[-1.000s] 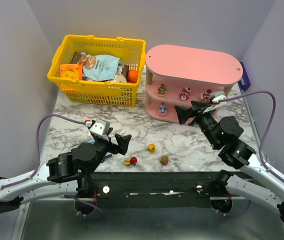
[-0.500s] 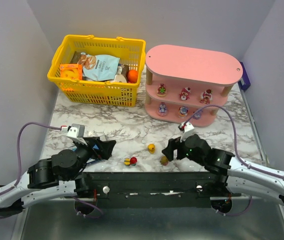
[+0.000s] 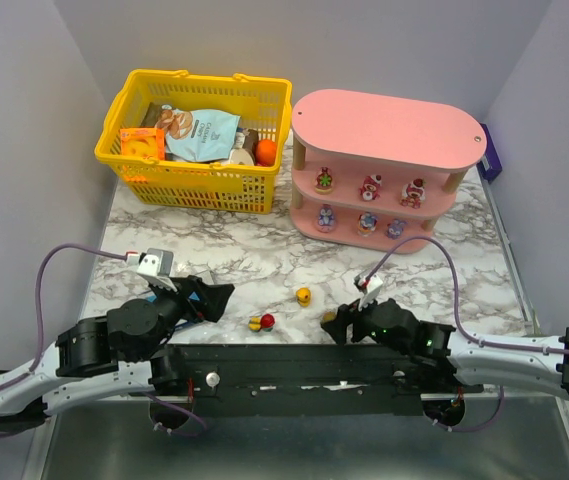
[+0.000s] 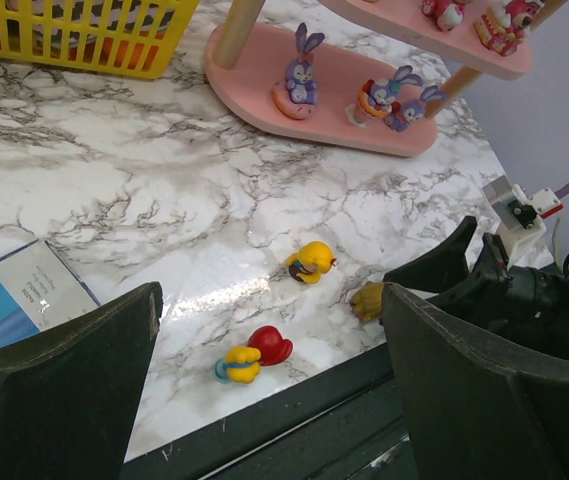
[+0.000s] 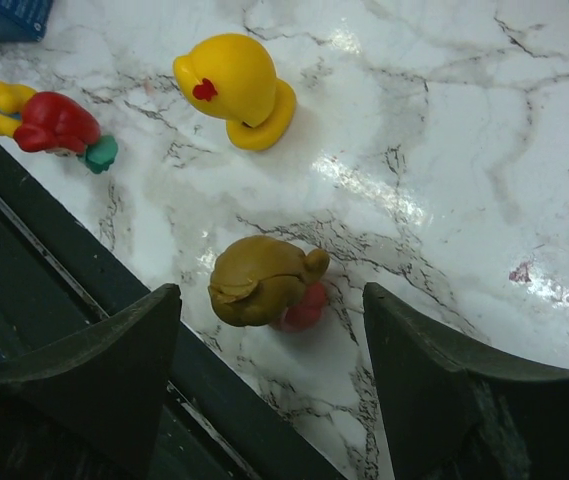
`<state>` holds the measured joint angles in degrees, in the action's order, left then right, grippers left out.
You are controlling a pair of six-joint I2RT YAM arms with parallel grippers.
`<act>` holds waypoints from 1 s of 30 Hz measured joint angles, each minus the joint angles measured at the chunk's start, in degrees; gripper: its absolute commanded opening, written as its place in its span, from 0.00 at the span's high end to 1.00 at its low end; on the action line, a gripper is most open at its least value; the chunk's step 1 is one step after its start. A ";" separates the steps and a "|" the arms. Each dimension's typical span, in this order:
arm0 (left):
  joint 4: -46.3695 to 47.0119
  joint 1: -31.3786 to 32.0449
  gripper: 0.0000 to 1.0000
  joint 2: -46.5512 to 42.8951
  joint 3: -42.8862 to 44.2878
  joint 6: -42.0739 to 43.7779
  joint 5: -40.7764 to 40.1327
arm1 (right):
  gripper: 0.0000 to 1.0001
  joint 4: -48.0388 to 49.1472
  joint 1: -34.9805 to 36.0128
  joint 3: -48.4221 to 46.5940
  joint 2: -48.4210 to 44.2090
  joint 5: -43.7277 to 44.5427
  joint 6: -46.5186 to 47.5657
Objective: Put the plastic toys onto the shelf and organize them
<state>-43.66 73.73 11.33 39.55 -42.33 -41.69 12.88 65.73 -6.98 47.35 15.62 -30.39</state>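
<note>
Three plastic toys lie near the table's front edge: a yellow one point(image 3: 304, 296) point(image 5: 234, 85), a red-and-yellow one point(image 3: 261, 322) point(image 4: 254, 355), and an ochre one with a red part point(image 3: 330, 318) point(image 5: 259, 280). My right gripper point(image 3: 336, 326) point(image 5: 269, 330) is low over the ochre toy, open, one finger on either side and neither touching it. My left gripper point(image 3: 219, 298) point(image 4: 272, 310) hangs open, left of the red-and-yellow toy. The pink shelf point(image 3: 388, 130) point(image 4: 254, 75) stands at the back right, with several toys on its middle and bottom tiers.
A yellow mesh basket point(image 3: 194, 185) holding snack packets stands at the back left, close against the shelf. A flat blue box point(image 4: 14, 300) lies on the table under my left gripper. A dark rail point(image 3: 304, 365) runs along the table's near edge.
My right arm has swung from the shelf front down to the table's near edge and lowered around the ochre toy. My left arm has drawn back to the left a little.
</note>
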 measured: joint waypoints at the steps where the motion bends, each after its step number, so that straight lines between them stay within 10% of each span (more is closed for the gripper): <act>1: -0.07 0.00 0.01 0.33 0.00 0.00 0.09 | 0.24 1.16 0.09 0.17 0.00 0.07 0.02; 22: -0.39 0.00 0.01 -0.04 0.00 -0.22 0.20 | 0.44 11.30 1.42 0.74 8.96 2.95 -0.07; 30: -0.46 0.00 0.01 -0.04 0.00 -0.39 0.20 | 0.84 10.91 1.77 0.48 9.42 4.28 -1.64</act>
<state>-44.12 73.73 11.29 39.55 -42.72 -41.50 23.79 67.51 -6.50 56.77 19.90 -32.03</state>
